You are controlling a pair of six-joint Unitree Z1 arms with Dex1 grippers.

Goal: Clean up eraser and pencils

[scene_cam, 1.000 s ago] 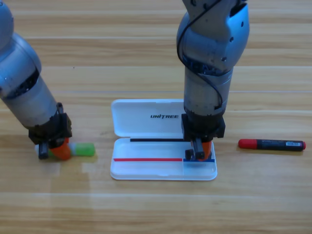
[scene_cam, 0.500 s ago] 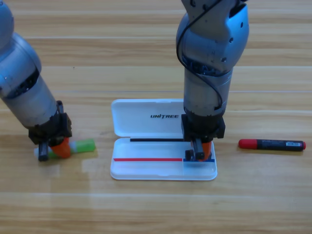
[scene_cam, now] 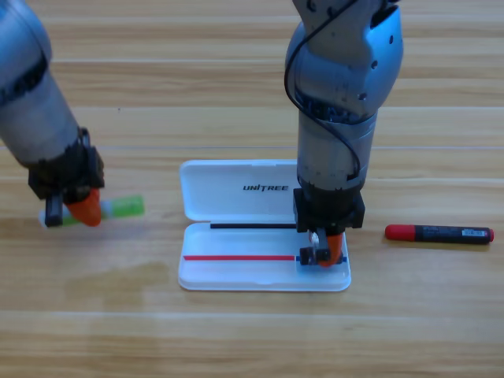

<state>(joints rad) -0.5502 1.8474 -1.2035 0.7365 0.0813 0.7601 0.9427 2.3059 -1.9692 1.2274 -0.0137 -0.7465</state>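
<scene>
High view: the left gripper [scene_cam: 72, 211] grips the green pencil [scene_cam: 118, 208] left of the open white case [scene_cam: 236, 193], lifted off the wooden table [scene_cam: 236, 94]. The right gripper [scene_cam: 321, 253] sits in the case's lower right compartment with the eraser [scene_cam: 308, 256] at its tips; whether clamped, I cannot tell. The red-capped pencil [scene_cam: 439, 233] right of the case remains.

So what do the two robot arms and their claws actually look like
Both arms are glossy grey-silver cylinders with rounded joint housings. The right arm has a black cable looping down its front. Each ends in a boxy black wrist block carrying orange jaws: the left claw shows a cone-like orange tip, the right claw shorter orange tips beside a small black part.
</scene>
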